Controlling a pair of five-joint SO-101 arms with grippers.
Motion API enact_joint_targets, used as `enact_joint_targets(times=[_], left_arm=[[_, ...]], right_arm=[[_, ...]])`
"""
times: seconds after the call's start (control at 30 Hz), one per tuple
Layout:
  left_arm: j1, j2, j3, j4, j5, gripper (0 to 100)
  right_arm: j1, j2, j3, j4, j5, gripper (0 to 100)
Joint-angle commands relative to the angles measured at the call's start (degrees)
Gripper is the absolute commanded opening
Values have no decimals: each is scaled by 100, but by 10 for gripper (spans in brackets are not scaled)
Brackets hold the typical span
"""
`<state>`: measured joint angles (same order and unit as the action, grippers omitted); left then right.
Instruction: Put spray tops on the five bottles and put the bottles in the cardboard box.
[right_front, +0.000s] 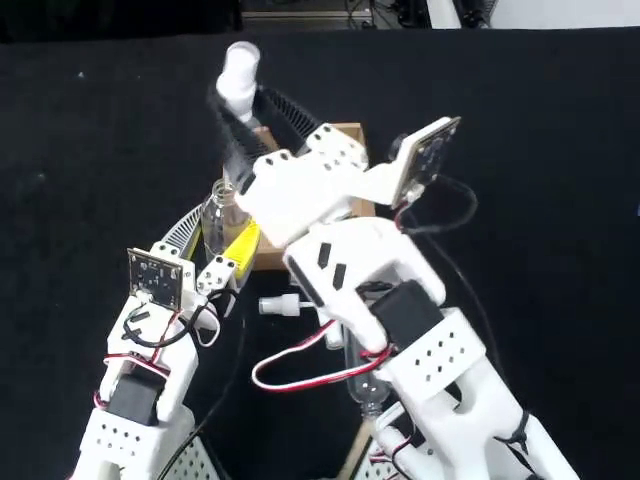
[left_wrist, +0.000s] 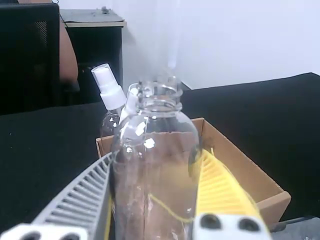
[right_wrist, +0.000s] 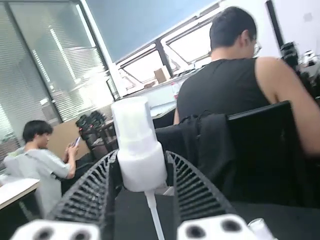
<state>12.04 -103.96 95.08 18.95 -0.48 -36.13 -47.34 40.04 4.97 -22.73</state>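
White arm links (right_front: 330, 190) carry black servos (right_front: 405, 305) and red-and-white cables (right_front: 290, 372). The left end effector (left_wrist: 157, 160) has one grey and one yellow ribbed finger (left_wrist: 220, 190); the right end effector (right_wrist: 141, 160) is ribbed black.

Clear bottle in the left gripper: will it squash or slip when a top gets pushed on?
Likely light: the bottle looks empty, thin clear plastic. Its walls may flex, though the left gripper clamps both sides. Smooth sides could slip downward under a push.

black tablecloth (right_front: 560, 150) | white wall (left_wrist: 240, 40) | daylit windows with blinds (right_wrist: 40, 65) | black chair (right_wrist: 270, 145) | dark cabinet (left_wrist: 95, 50) by wall
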Motion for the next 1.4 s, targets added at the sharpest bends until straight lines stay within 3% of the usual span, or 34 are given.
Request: enact_joint_targets(times=[0.0, 0.53, 0.73, 0.87, 1.03, 1.37], left_arm=[[-4, -53, -145, -158, 9, 31], [-13, -53, -145, -132, 0, 30], [-13, -53, -136, -123, 0, 30], [-13, -53, 13, -167, 0, 32], [-13, -53, 31, -167, 0, 32], [-13, -53, 66, -176, 0, 33]], right_arm=[[-132, 22, -92, -158, -9, 11], [-123, 338, -40, 105, 62, 16], [-237, 330, -48, 1002, 448, 138], [-264, 259, -57, 1204, 466, 129], [-264, -224, -13, 1310, 466, 103], [88, -2000, -57, 2866, 818, 103]])
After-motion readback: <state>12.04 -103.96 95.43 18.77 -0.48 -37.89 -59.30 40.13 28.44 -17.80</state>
